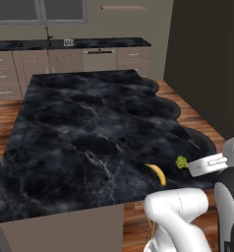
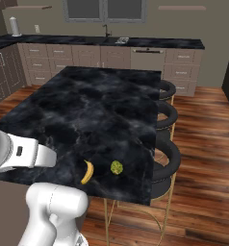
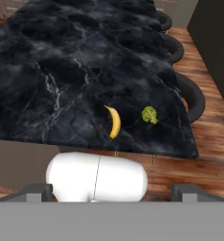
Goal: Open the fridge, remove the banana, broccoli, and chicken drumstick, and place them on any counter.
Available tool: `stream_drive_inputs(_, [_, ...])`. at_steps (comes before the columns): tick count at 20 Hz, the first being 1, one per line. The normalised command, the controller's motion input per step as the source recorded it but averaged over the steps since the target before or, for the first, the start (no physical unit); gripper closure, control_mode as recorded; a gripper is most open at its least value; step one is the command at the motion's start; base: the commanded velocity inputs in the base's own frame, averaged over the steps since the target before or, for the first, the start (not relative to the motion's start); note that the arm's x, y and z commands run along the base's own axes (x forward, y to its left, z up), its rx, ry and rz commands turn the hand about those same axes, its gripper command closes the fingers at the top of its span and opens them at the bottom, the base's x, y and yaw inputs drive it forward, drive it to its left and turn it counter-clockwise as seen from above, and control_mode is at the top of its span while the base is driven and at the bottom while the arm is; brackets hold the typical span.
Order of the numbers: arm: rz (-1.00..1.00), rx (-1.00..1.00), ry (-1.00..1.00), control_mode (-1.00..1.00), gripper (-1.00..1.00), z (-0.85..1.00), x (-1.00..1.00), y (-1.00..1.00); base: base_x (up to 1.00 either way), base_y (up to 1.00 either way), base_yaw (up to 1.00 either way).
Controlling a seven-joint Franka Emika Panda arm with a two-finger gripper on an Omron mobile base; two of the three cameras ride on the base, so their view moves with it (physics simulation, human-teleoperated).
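Room: kitchen with wood floor, a wall run of beige cabinets and a sink at the back, and the black marble island table (image 1: pixel 79 128) in front of the base.
Left base view, done: banana (image 1: pixel 157 173) and broccoli (image 1: pixel 181 162) both lie on the table near its right front corner, just beside each other but apart.
Left base view, banana axis: long axis runs from upper left to lower right in the picture, roughly toward the table's front edge.
Right base view, position: banana (image 2: pixel 87 172) sits left of the broccoli (image 2: pixel 116 167), both close to the near edge, beside the row of dark stools (image 2: pixel 165 153).
Right base view, banana axis: slanted, upper end leaning right, curve bowed toward the broccoli.
Hand view, layout: banana (image 3: pixel 114 122) and broccoli (image 3: pixel 149 114) lie ahead on the table, banana nearly along the view's vertical.
Hand view, pincer: pincer (image 3: pixel 112 192) spread wide, tips far apart, nothing between them.
Left to do: by my reading two of three items are delivered; the chicken drumstick remains to be fetched.
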Motion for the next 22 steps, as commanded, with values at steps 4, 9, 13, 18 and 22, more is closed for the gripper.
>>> stream_drive_inputs(4, [0.00, 0.00, 0.00, 1.00, -1.00, 0.00, 0.00, 0.00, -0.23, 0.00, 0.07])
stream_drive_inputs(9, [0.00, 0.00, 0.00, 1.00, -1.00, 0.00, 0.00, 0.00, -0.99, 0.00, 0.62])
stream_drive_inputs(13, [0.00, 0.00, 0.00, 1.00, -1.00, 0.00, 0.00, 0.00, -0.47, -0.07, 0.96])
stream_drive_inputs(18, [0.00, 0.00, 0.00, 1.00, -1.00, 0.00, 0.00, 0.00, -0.01, 0.00, 1.00])
stream_drive_inputs(22, [0.00, 0.00, 0.00, 1.00, -1.00, 0.00, 0.00, 0.00, -0.01, 0.00, 1.00])
